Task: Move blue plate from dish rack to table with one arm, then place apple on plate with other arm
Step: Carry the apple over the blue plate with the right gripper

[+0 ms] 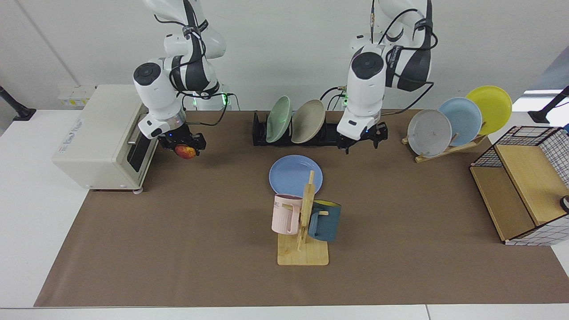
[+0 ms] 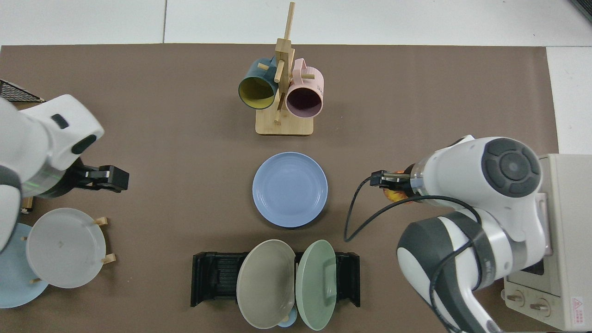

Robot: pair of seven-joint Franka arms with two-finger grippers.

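The blue plate (image 1: 291, 173) (image 2: 290, 189) lies flat on the table's brown sheet (image 1: 178, 231), just in front of the black dish rack (image 1: 260, 133) (image 2: 208, 277). My right gripper (image 1: 183, 149) (image 2: 386, 181) is shut on the red and yellow apple (image 1: 186, 152) (image 2: 394, 195) and holds it in the air beside the toaster oven, well off to one side of the plate. The left gripper (image 1: 361, 144) (image 2: 107, 178) hangs open with nothing in it, above the sheet between the rack and the wooden plate stand.
A green plate (image 1: 278, 119) and a beige plate (image 1: 307, 121) stand in the rack. A mug tree (image 1: 304, 222) with two mugs sits close to the blue plate. There is a toaster oven (image 1: 106, 133), a wooden stand (image 1: 446, 149) with three plates, and a wire basket (image 1: 529, 178).
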